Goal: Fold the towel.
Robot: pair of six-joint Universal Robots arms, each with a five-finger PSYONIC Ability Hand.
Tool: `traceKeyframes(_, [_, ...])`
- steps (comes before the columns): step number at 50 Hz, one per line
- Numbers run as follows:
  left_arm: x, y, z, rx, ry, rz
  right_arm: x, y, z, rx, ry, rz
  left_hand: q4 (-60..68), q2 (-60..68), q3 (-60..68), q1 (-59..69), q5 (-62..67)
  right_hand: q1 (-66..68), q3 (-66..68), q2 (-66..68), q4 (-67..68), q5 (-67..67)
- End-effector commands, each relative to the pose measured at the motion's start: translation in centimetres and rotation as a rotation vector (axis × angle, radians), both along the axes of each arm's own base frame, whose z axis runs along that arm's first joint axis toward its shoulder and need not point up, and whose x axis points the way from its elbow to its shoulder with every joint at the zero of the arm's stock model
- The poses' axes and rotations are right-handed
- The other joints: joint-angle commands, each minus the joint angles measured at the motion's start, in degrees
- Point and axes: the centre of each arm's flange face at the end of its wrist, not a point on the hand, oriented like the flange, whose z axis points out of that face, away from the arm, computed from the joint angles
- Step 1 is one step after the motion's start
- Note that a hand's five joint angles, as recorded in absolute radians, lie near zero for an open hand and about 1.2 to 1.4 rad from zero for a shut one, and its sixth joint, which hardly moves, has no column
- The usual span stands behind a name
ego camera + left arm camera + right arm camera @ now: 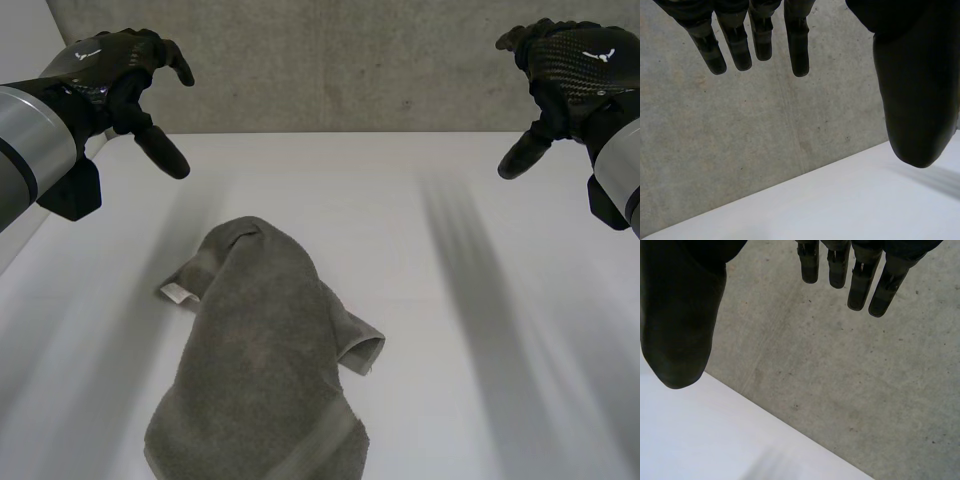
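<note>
Crumpled grey towel (262,370) lies on the white desk (480,330), a small white tag (176,292) at its edge, writing too small to read. Raised well apart beyond it, the left hand (110,75) and right hand (575,65) hover, fingers released, grasping nothing.

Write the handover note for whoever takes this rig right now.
Hands: the left hand and the right hand are both open, raised over the far corners of the table, holding nothing.
The towel lies bunched in a heap on the near side, left of centre, apart from both hands.
Done: no neat fold yet.
Left: spread it flat, then fold it.
</note>
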Motion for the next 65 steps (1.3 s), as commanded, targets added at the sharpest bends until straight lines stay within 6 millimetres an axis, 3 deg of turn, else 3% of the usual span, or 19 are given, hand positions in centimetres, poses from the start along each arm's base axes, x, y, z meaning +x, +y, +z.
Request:
traceKeyframes(1, [0.2,0.1,0.2,-0.007,0.002,0.021,0.0,-0.1,-0.4,0.026,0.008,0.001,-4.1,-3.5,-3.8,-3.9,-2.5,-3.3,-3.7,-3.5,-4.3,-3.2])
traceKeyframes(20, [0.3,0.4,1.6,-0.086,0.035,0.027,0.9,0.2,-1.7,0.09,0.055,0.086,-4.1,-3.5,-3.8,-3.9,-2.5,-3.3,-3.7,-3.5,-4.3,-3.2])
traceKeyframes(24, [0.3,0.4,1.7,-0.112,0.041,0.022,2.5,1.6,-3.8,0.154,0.168,0.255,-4.1,-3.5,-3.8,-3.9,-2.5,-3.3,-3.7,-3.5,-4.3,-3.2])
traceKeyframes(26, [0.2,0.3,1.8,-0.135,0.046,0.022,4.1,4.3,-6.6,0.244,0.334,0.462,-4.1,-3.5,-3.8,-3.9,-2.5,-3.3,-3.7,-3.5,-4.3,-3.2])
traceKeyframes(27, [0.2,0.3,1.8,-0.135,0.046,0.022,4.1,4.3,-6.6,0.244,0.335,0.463,-4.1,-3.5,-3.8,-3.9,-2.5,-3.3,-3.7,-3.5,-4.3,-3.2])
traceKeyframes(29, [0.2,0.2,1.8,-0.147,0.05,0.021,5.3,6.8,-9.2,0.305,0.456,0.615,-4.1,-3.5,-3.8,-3.9,-2.5,-3.3,-3.7,-3.5,-4.3,-3.2])
traceKeyframes(32, [0.2,0.2,1.9,-0.153,0.05,0.022,6.1,8.0,-10.2,0.315,0.496,0.665,-4.1,-3.5,-3.8,-3.9,-2.5,-3.3,-3.7,-3.5,-4.3,-3.2])
traceKeyframes(34, [0.2,0.1,1.9,-0.157,0.052,0.024,7.4,9.9,-12.5,0.356,0.528,0.745,-4.1,-3.5,-3.8,-3.9,-2.5,-3.3,-3.7,-3.5,-4.3,-3.2])
traceKeyframes(35, [0.2,0.1,1.9,-0.157,0.052,0.024,7.4,9.9,-12.5,0.356,0.529,0.745,-4.1,-3.5,-3.8,-3.9,-2.5,-3.3,-3.7,-3.5,-4.3,-3.2])
traceKeyframes(37, [0.2,0.0,1.9,-0.165,0.054,0.024,7.9,10.8,-15.0,0.373,0.554,0.792,-4.1,-3.5,-3.8,-3.9,-2.5,-3.3,-3.7,-3.5,-4.3,-3.2])
traceKeyframes(40, [0.2,-0.1,1.9,-0.166,0.055,0.025,8.4,11.5,-17.1,0.353,0.562,0.84,-4.1,-3.5,-3.8,-3.9,-2.5,-3.3,-3.7,-3.5,-4.3,-3.2])
traceKeyframes(48, [0.5,-0.4,1.7,-0.164,0.053,0.036,9.0,12.7,-20.4,0.329,0.612,0.928,-4.1,-3.5,-3.8,-3.9,-2.5,6.3,6.0,6.2,5.3,6.4])
traceKeyframes(51, [0.6,-0.6,1.6,-0.162,0.052,0.041,9.0,12.7,-20.6,0.326,0.621,0.934,-4.1,-3.5,-3.8,-3.9,-2.5,11.6,11.2,11.4,10.5,11.6])
traceKeyframes(53, [0.6,-0.6,1.5,-0.164,0.052,0.041,9.0,12.6,-20.6,0.321,0.618,0.946,-4.1,-3.5,-3.8,-3.9,-2.5,26.6,26.3,26.5,25.6,26.7])
traceKeyframes(54, [0.6,-0.6,1.5,-0.164,0.052,0.041,9.0,12.6,-20.6,0.321,0.618,0.946,-4.1,-3.5,-3.8,-3.9,-2.5,26.7,26.4,26.5,25.7,26.8])
traceKeyframes(56, [0.5,-0.7,1.2,-0.162,0.052,0.039,9.2,12.1,-20.2,0.302,0.608,0.936,-4.1,-3.5,-3.8,-3.9,-2.5,61.7,61.3,61.5,60.6,61.7])
traceKeyframes(62, [0.2,-0.7,0.2,-0.136,0.04,0.03,9.5,11.1,-18.3,0.25,0.569,0.901,-4.1,-3.5,-3.8,-3.9,-2.5,66.7,66.3,66.5,65.7,66.8])
traceKeyframes(64, [-0.3,-0.7,-1.1,-0.104,0.02,0.012,8.6,8.3,-16.1,0.222,0.509,0.795,-4.1,-3.5,-3.8,-3.9,-2.5,66.7,66.3,66.5,65.7,66.8])
traceKeyframes(65, [-0.3,-0.7,-1.1,-0.103,0.02,0.012,8.6,8.3,-16.1,0.222,0.509,0.794,-4.1,-3.5,-3.8,-3.9,-2.5,66.7,66.3,66.5,65.7,66.8])
